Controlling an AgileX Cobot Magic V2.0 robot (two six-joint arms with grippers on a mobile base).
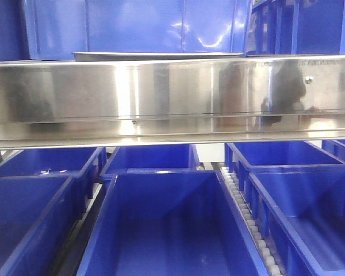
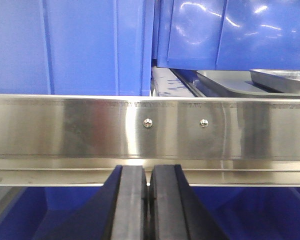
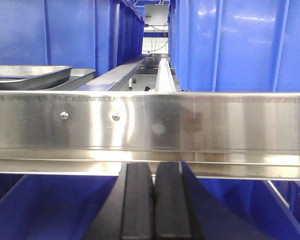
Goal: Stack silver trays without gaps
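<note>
Two shiny silver trays (image 2: 270,80) sit behind the steel rail (image 2: 90,127), their bases hidden; left gripper (image 2: 148,200) and right gripper (image 3: 153,200) both pressed together.

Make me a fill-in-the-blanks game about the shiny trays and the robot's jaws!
1. The bins below the steel rail are colored ____.
2. In the left wrist view, the silver trays lie ____ the rail.
3. The left gripper has its jaws ____.
4. The left wrist view shows ____ screws in the rail.

Missing words: blue; behind; shut; two
</note>
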